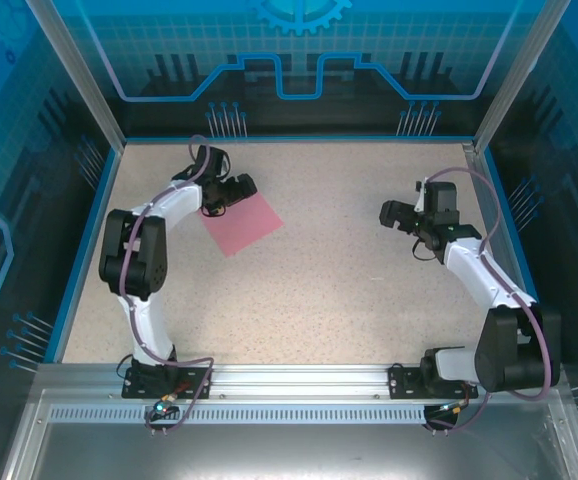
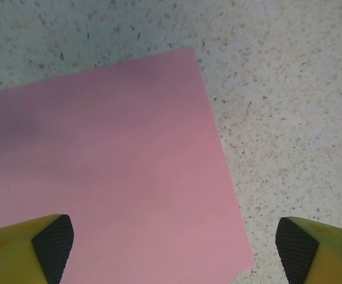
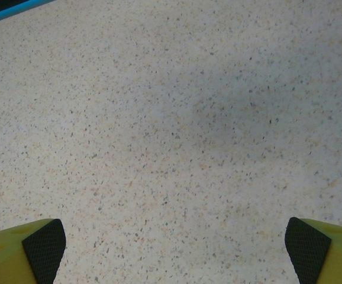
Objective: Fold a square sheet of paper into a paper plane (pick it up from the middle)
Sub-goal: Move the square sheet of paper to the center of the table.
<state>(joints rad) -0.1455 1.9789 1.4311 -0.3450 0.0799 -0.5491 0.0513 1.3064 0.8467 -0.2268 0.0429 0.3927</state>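
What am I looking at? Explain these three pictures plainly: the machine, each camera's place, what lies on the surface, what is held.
These are two white-and-black robot arms bolted at the near edge of a speckled beige table. The wide picture comes from a fixed camera above and behind them. The other two come from a camera on each wrist, looking past yellow fingers with black pads. One thin pink-red square sheet of paper lies flat on the table. The left gripper is over it, jaws wide open; the right gripper is open too, above bare table. Nothing is held.
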